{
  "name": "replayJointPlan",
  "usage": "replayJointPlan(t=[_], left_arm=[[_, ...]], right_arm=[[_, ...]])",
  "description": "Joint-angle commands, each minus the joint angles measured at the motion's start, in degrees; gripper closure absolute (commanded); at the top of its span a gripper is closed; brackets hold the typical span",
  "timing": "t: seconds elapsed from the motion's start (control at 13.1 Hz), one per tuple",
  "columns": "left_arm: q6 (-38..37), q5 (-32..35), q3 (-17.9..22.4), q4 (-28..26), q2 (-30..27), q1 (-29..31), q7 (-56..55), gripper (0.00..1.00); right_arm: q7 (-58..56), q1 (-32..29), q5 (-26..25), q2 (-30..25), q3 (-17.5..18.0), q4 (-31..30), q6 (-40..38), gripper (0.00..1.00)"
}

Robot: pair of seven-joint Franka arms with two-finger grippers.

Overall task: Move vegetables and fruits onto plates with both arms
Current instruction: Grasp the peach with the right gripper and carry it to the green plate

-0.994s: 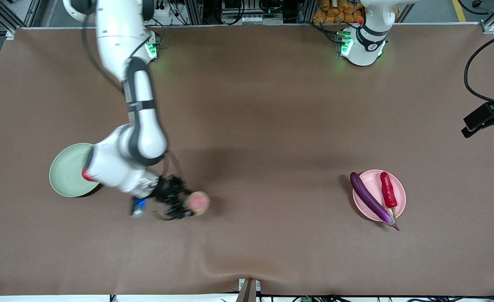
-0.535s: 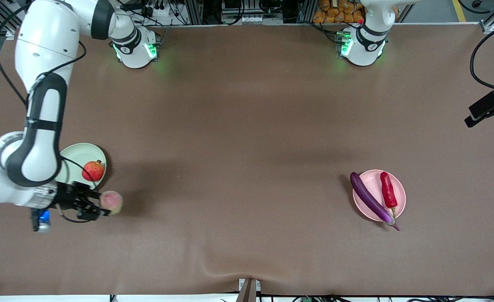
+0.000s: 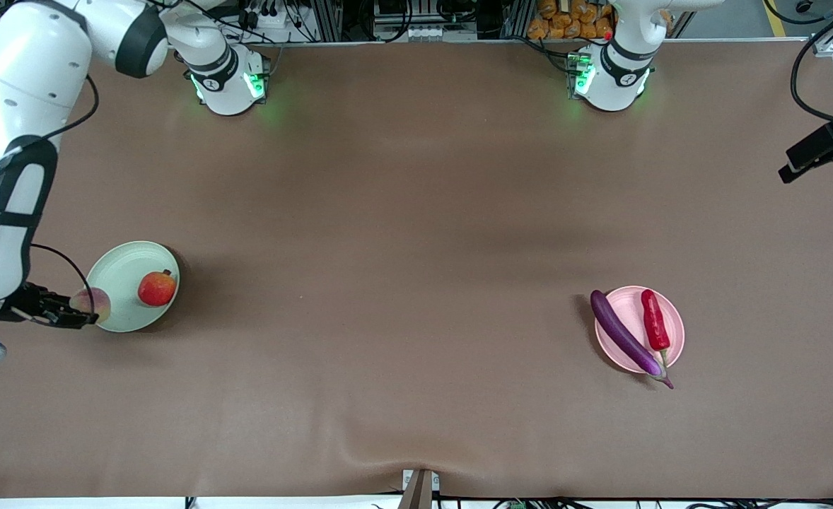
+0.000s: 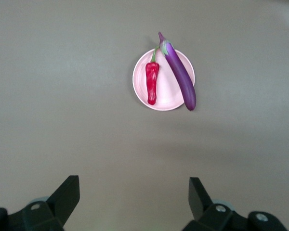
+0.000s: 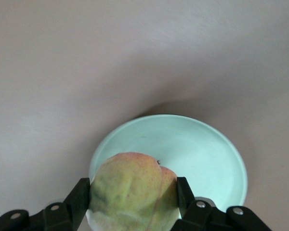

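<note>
Brown worktop (image 3: 416, 212): your right gripper (image 3: 80, 314) pinches the fuzzy fruit (image 3: 93, 304) over the green plate's (image 3: 123, 272) rim at the right arm's end, pomegranate (image 3: 157, 288) beside it on the plate. Left gripper (image 4: 134, 202) waits w/ fingers spread, high over bare worktop; eggplant (image 3: 625, 336) & chili (image 3: 654, 319) lie on the pink plate (image 3: 674, 346).

The peach (image 5: 134, 192) hides part of the green plate (image 5: 202, 144); the picture's edge cuts off its bottom
</note>
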Motion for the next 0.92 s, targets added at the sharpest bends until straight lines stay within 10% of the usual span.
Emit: replayJointPlan(t=[0.0,0.84], left_arm=[[-1.16,-0.86,0.38,-1.27,-1.31,-0.76,0.03,0.0],[-1.08,-0.25,-1.56,-0.84,-1.14,0.03,-1.2,0.0]], right_arm=[[-1.26,-1.28,-1.07,-0.07,2.76,-2.73,-0.22,0.0],[-19.24,0.91,-0.46,-2.35,0.3,5.69,-14.18,0.0]])
